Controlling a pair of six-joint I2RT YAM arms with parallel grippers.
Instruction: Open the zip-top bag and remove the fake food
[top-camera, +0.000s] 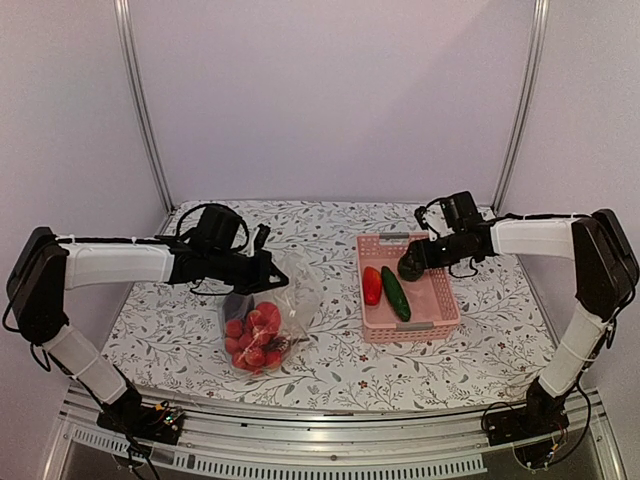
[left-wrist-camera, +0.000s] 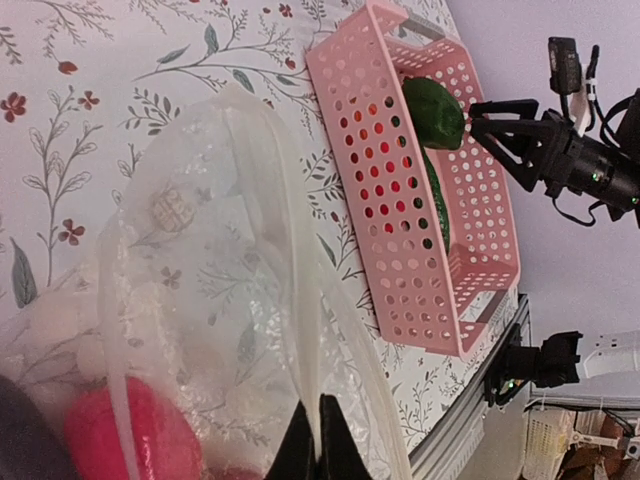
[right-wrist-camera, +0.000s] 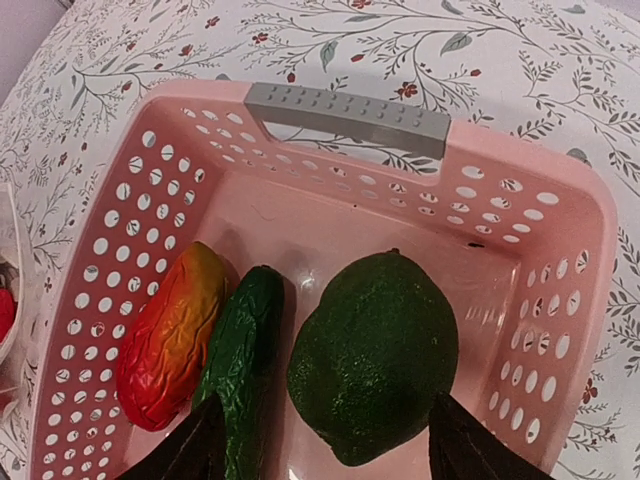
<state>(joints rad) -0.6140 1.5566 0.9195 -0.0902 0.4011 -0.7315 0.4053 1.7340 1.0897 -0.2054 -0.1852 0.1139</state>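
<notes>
Where floral tablecloth (top-camera: 330, 225) ends behind zip-top bag (top-camera: 298, 290): pale walls (top-camera: 330, 90), 2 posts (top-camera: 142, 100).

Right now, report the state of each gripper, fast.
Left gripper: shut on the bag.
Right gripper: open, fingers either side of the avocado in the basket, not touching it.
</notes>
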